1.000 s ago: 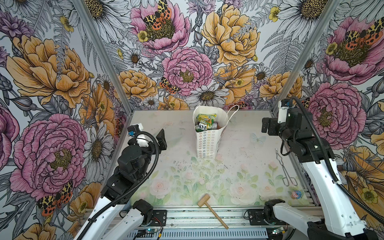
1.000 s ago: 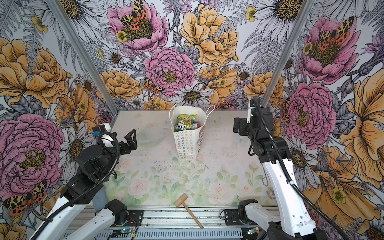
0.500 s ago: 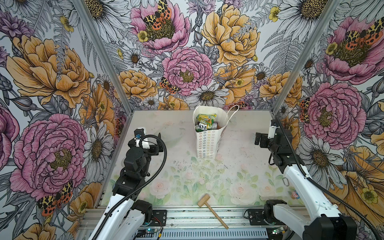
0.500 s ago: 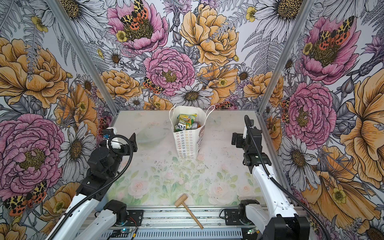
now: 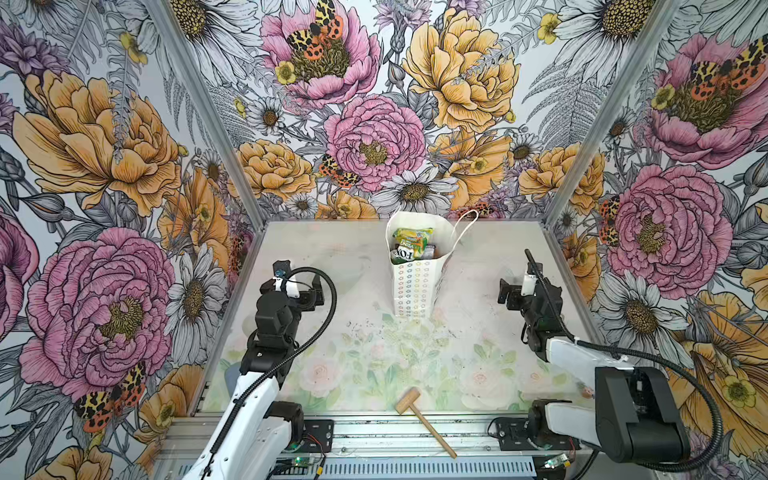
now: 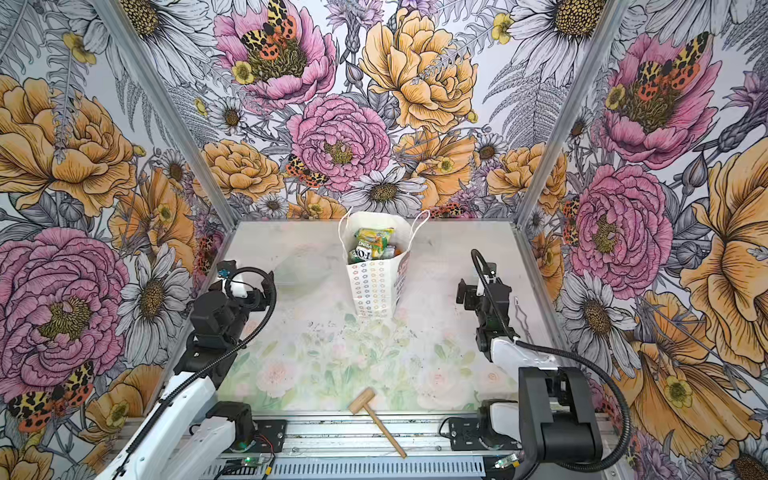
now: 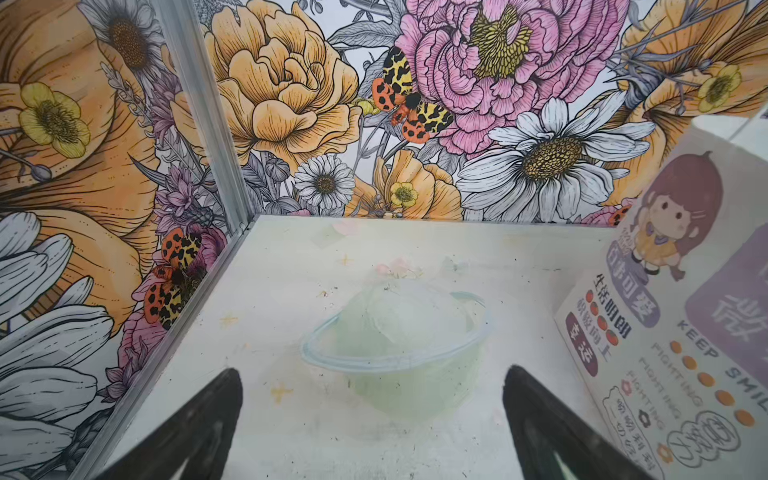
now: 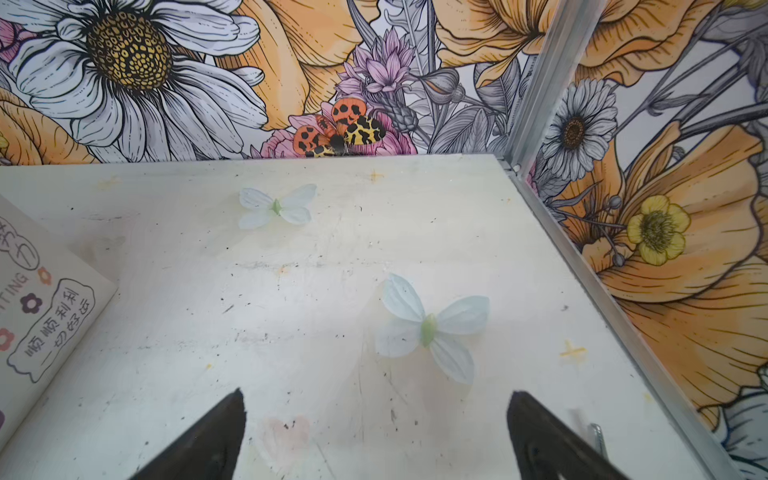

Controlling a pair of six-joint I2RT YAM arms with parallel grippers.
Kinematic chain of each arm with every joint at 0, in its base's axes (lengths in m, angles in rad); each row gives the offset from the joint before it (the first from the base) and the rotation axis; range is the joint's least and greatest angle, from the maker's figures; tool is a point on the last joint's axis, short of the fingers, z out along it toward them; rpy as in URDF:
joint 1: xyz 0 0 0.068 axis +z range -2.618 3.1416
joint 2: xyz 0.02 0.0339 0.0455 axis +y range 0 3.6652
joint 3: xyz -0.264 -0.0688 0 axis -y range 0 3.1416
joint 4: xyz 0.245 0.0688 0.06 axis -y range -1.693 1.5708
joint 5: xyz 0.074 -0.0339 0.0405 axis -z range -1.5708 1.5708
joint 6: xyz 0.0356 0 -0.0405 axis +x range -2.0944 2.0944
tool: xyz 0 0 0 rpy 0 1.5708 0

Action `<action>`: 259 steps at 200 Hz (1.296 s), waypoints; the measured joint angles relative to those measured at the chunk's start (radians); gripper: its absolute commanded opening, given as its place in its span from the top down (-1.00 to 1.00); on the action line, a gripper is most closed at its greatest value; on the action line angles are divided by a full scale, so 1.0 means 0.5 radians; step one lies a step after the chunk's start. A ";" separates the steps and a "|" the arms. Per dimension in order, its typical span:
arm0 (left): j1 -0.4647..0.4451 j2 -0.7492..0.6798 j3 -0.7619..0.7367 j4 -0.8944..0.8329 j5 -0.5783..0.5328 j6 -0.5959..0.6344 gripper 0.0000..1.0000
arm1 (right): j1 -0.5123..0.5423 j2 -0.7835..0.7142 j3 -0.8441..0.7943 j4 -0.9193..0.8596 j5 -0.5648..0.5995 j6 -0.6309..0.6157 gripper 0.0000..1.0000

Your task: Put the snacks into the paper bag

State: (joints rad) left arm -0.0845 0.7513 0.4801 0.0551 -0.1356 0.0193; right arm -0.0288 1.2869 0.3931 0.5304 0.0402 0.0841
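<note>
One bag (image 5: 415, 291) of snacks (image 5: 409, 245) stands upright, back-centre on the bench (image 5: 332, 249); left fingers (image 5: 307, 291) and right fingers (image 5: 509, 293) are spread wide, holding nothing.
Both top views: white paper, cord handles, at least three glossy snacks in its mouth; one wooden mallet (image 5: 424, 419) at the front edge. Left wrist: two black pointed tips, bag's printed side nearby. Right wrist: two tips over scuffed bench.
</note>
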 measured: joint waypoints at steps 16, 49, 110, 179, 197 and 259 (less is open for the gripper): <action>0.063 0.022 -0.022 0.037 0.025 0.000 -0.98 | -0.003 0.089 0.000 0.120 -0.001 0.000 -1.00; 0.113 0.038 -0.148 0.218 0.029 -0.001 -0.98 | -0.003 0.306 -0.011 0.372 0.005 0.001 -1.00; 0.191 0.359 -0.393 0.733 0.106 -0.003 -0.98 | -0.003 0.494 -0.018 0.568 0.049 0.002 -1.00; 0.257 0.868 -0.392 1.234 0.127 -0.011 -0.98 | -0.003 0.494 -0.018 0.598 0.069 0.002 -1.00; 0.263 0.999 -0.387 1.331 0.137 -0.028 -0.98 | -0.003 0.494 -0.018 0.599 0.069 0.002 -1.00; 0.272 1.592 -0.394 1.938 0.156 -0.094 -0.98 | -0.003 0.494 -0.018 0.604 0.069 0.002 -1.00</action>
State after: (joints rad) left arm 0.0513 1.5475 0.2829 1.0241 -0.0578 -0.0277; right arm -0.0303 1.5341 0.3840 0.8326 0.0746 0.0849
